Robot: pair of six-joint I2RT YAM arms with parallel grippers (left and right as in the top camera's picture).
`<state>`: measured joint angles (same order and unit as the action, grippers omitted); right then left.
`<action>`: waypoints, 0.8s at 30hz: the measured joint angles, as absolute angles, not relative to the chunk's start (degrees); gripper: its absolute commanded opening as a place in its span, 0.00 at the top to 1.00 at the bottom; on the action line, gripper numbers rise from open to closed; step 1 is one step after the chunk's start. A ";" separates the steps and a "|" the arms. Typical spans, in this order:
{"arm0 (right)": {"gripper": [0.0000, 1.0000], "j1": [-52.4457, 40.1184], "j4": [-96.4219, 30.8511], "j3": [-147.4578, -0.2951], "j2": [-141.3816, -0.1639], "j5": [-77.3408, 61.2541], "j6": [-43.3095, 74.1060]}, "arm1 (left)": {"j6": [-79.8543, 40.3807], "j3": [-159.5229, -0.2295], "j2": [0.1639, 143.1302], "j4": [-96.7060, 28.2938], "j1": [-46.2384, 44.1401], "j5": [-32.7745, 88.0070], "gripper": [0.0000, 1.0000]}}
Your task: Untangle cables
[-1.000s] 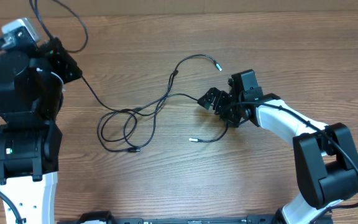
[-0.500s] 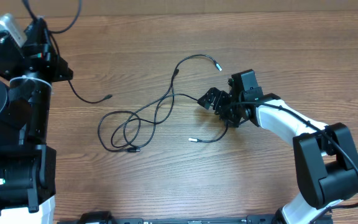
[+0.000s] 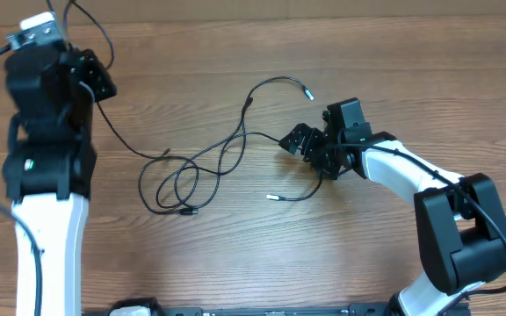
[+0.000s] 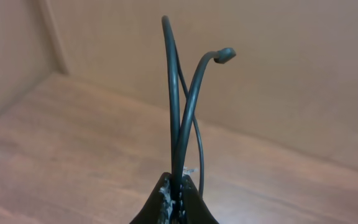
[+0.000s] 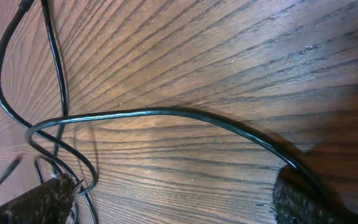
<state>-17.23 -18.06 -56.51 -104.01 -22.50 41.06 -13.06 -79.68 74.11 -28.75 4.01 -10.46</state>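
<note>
Thin black cables (image 3: pixel 183 180) lie in loose loops at the table's middle, with silvery plug tips at the ends. My left gripper (image 3: pixel 99 86) is raised at the far left and shut on one cable (image 4: pixel 178 112). That cable trails down to the table and ends beside the loops (image 3: pixel 166 153). In the left wrist view it rises doubled out of the shut jaws, with a plug end (image 4: pixel 225 55) at the top. My right gripper (image 3: pixel 299 145) rests low at the tangle's right end, open. A cable strand (image 5: pixel 160 112) runs across between its fingers (image 5: pixel 39 202), untouched by either.
A thicker black robot wire (image 3: pixel 105 31) arcs behind the left arm at the back left. A cable end with a plug (image 3: pixel 308 92) lies just behind the right gripper. Another plug (image 3: pixel 271 197) lies in front of it.
The left arm swung back and then forward with its cable. That cable's far end came out of the loops and now lies beside them. The right arm has not moved.
</note>
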 measured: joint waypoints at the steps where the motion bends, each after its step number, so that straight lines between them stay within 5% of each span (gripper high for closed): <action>1: 0.00 -17.23 -18.06 -56.51 -104.01 -22.50 41.10 | -13.06 -79.68 75.61 -28.16 4.01 -11.27 0.96; 24: 0.00 -17.23 -18.04 -56.51 -104.01 -22.50 41.08 | -21.12 -79.88 97.91 -39.92 13.76 -19.99 0.96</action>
<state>-17.23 -18.04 -56.51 -104.01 -22.50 41.08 -21.12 -79.88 97.91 -39.92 13.76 -19.99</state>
